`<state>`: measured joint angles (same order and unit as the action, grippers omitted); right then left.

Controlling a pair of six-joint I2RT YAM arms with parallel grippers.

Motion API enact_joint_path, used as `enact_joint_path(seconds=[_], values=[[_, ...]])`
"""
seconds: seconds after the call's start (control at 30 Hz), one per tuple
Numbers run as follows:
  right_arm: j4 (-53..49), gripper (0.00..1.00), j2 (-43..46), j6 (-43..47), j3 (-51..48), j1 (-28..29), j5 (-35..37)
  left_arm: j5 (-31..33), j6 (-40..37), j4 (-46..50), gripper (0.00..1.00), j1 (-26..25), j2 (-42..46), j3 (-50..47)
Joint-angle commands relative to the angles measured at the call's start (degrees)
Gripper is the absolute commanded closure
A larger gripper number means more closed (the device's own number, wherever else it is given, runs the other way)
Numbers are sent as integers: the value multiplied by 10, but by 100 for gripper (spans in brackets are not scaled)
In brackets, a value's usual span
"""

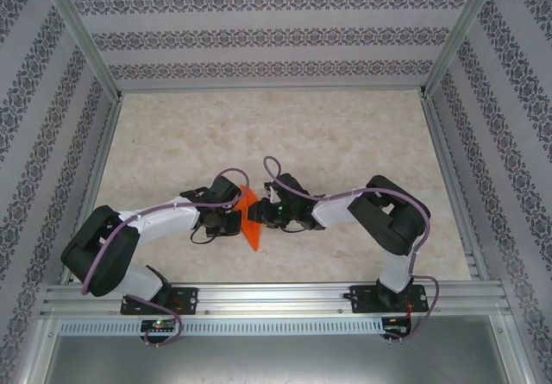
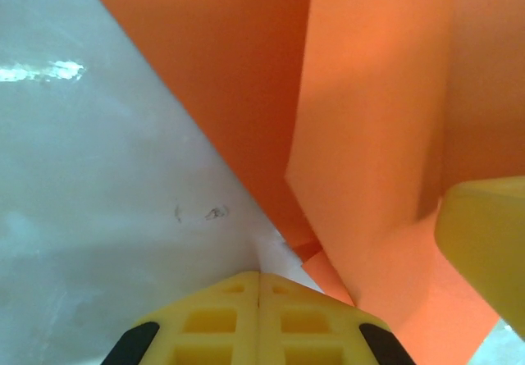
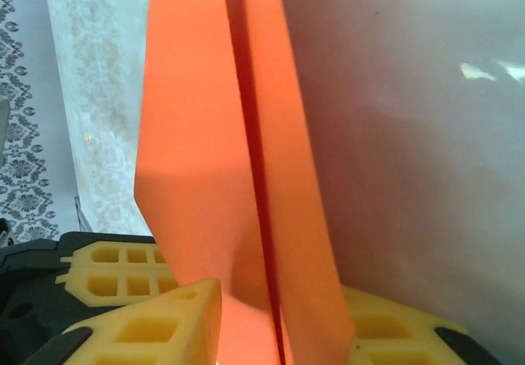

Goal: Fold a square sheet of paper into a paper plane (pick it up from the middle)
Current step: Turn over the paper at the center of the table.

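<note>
Orange, folded and creased, the narrow pointed paper plane [image 1: 251, 223] stands between the two arms above the beige marbled table [image 1: 345, 134]. The right gripper [image 3: 279, 320] has its yellow fingers [image 3: 156, 328] either side of the paper. The left gripper [image 2: 385, 275] has one finger beside the sheet; whether it grips I cannot tell.

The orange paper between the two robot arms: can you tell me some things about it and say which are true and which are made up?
1. The paper is orange. True.
2. It lies alone at the far end of the table. False: it sits between the left tool and the right tool, near the front.
3. It is a flat, unfolded square. False: the right wrist view shows it folded, with a long crease.
4. The right tool's yellow fingers are either side of the paper. True.
5. The table is dark wood. False: it is pale and marbled.
</note>
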<state>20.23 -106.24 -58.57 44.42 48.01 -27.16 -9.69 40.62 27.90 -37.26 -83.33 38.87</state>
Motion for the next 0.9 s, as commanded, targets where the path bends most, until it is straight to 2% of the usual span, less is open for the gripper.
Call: enact_joint_path(seconds=[0.0,0.23,0.4,0.47,0.53,0.6,0.73,0.87], values=[[14,68,-10,10,17,11,-14,9,0,-14,98,-6,-7,3],[25,68,-21,6,31,18,-27,1,13,-33,98,-6,-15,-5],[8,79,-19,8,31,14,-5,8,9,-22,98,-7,-11,-4],[5,79,-12,4,23,10,1,10,8,-14,98,-6,-4,-6],[4,77,-3,6,18,5,3,12,12,-14,97,-6,10,-18],[-3,69,4,10,17,2,-3,18,13,-7,95,-6,26,-25],[-12,65,8,16,17,1,-2,38,23,13,91,-6,57,-39],[-2,67,-8,10,26,3,-15,52,32,29,90,-5,96,-46]])
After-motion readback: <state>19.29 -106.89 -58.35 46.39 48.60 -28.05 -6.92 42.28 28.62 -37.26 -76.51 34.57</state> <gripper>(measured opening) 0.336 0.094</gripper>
